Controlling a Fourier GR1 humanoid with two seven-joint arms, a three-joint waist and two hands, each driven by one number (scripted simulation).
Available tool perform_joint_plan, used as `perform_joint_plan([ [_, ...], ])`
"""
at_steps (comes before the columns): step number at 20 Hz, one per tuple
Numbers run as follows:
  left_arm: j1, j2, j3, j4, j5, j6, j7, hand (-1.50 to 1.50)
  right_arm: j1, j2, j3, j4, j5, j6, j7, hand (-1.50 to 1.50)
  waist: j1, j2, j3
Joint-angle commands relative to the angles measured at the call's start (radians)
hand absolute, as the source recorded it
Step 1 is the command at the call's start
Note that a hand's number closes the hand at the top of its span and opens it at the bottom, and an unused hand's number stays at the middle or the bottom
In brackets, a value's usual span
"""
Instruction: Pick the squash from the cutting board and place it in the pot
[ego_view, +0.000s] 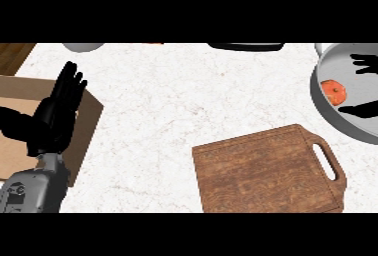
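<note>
Head view, squash lying in pot cropped at right edge, right hand mostly cut off, fingers spread, left hand resting open.

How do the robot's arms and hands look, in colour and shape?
The left forearm is a grey, rounded shell with small dark marks. The left hand is black with long slim fingers. Of the right hand only black fingers show; its forearm is out of view.

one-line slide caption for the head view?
Squash lies in the pot, open right hand over it; cutting board nearby, left hand resting at left.
</note>
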Motion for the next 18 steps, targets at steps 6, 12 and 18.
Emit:
perform_joint_plan([
  [6, -0.006, 0.007, 0.013, 0.000, -0.005, 0.007, 0.004, 0.00, -0.064, -0.080, -0.189, 0.130, -0.203, 0.285, -0.092, -1.50, -0.018, -0.002, 0.000],
  [12, -0.014, 0.005, 0.016, -0.015, 0.009, 0.005, 0.027, 0.00, -0.068, -0.193, -0.242, 0.185, -0.249, 0.404, -0.042, -1.50, -0.001, 0.007, 0.002],
  [18, 0.002, 0.007, 0.011, -0.034, -0.002, 0.007, 0.019, 0.00, -0.016, -0.294, -0.260, 0.187, -0.271, 0.525, -0.044, -1.50, -0.002, 0.008, 0.005],
])
